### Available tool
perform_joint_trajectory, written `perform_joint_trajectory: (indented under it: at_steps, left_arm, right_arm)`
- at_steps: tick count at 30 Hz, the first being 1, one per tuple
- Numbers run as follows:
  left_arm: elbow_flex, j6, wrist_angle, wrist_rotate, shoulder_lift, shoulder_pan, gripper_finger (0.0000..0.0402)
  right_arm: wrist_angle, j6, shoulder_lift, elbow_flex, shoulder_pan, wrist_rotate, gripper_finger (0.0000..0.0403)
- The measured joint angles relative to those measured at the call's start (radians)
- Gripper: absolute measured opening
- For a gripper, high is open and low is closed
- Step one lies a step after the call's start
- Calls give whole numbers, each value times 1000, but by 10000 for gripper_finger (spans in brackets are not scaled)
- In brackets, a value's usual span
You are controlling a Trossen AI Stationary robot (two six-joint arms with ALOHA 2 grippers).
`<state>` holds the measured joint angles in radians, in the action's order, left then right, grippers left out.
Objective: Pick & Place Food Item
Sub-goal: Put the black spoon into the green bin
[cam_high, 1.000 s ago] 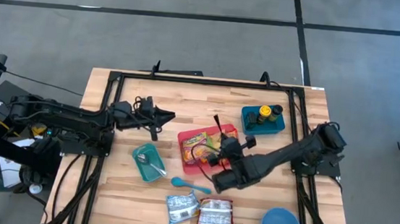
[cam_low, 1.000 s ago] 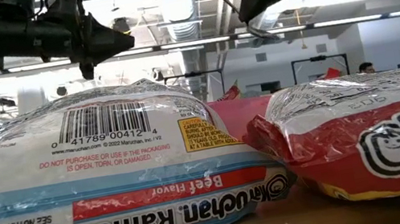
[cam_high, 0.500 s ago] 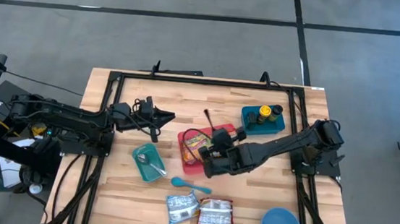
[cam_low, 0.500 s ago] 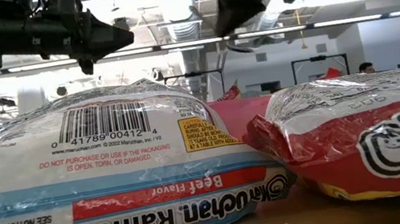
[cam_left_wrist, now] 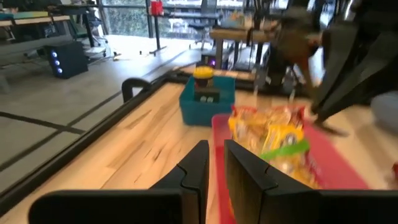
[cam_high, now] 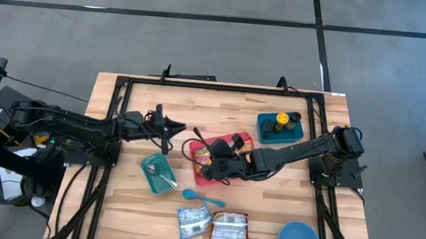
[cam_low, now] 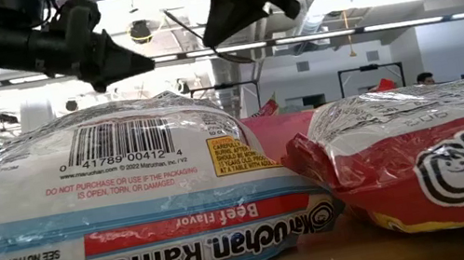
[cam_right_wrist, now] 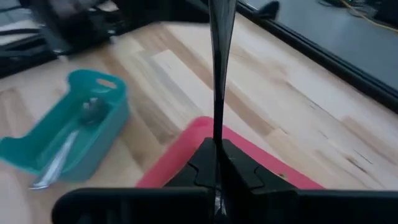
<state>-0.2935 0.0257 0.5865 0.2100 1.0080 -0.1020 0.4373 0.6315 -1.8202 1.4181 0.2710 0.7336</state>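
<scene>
A red tray (cam_high: 207,173) lies near the middle of the wooden table (cam_high: 135,213), with a yellow-and-red snack bag (cam_high: 207,151) on it. The right gripper (cam_high: 208,159) reaches in over the tray (a thin dark rod (cam_high: 192,147) juts from it past the tray's edge). The left gripper (cam_high: 177,128) hangs just left of the tray. Left of the tray sits a teal bin (cam_high: 154,173) holding a spoon (cam_high: 164,179); nearer the camera-bottom edge lie two ramen packets (cam_high: 212,225).
</scene>
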Motion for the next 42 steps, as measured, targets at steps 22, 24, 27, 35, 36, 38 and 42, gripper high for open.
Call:
perform_joint_trajectory:
  at_steps: [22,24,27,35,36,38,42]
  left_arm:
    - [0,-29,-83,0,0,0,44]
    - [0,-28,-82,0,0,0,44]
    - [0,-23,-72,0,0,0,44]
    - [0,40,-51,1,0,0,44]
    - [0,53,-45,4,0,0,44]
    - [0,89,-34,27,0,0,44]
    - [0,198,-23,112,0,0,44]
  right_arm:
    - [-476,-84,0,-249,-43,-49,2]
    - [-523,-92,0,-270,-59,-49,2]
    - [-558,-89,0,-284,-89,-47,2]
    - [-659,-71,0,-284,-172,-22,2]
    - [-677,-71,0,-284,-183,-22,2]
    - [-703,-55,0,-284,-206,-20,2]
    - [-746,-28,0,-284,-248,16,4]
